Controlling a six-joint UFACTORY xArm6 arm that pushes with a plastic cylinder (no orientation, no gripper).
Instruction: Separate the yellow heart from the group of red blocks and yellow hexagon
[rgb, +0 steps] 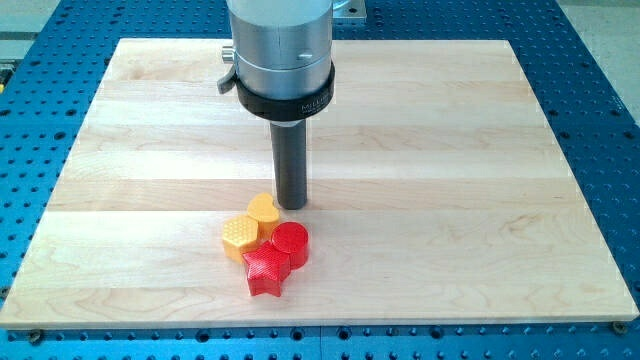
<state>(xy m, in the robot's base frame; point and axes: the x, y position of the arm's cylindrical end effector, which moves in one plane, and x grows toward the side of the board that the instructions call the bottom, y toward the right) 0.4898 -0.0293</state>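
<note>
Camera view showed no claw, only my tip (292, 205) just right of the yellow heart (263, 211), which touched the yellow hexagon (239, 235), red cylinder (291, 243) and red star (266, 270) on the desk (450, 150).

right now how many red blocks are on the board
2: a round red block at the cluster's right, just below my tip, and a red star at the cluster's bottom. None seem hidden.

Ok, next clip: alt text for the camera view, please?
My tip rests on a wooden board, just to the view's right of a yellow heart. The heart is bunched with a yellow hexagon, a red cylinder and a red star.
</note>
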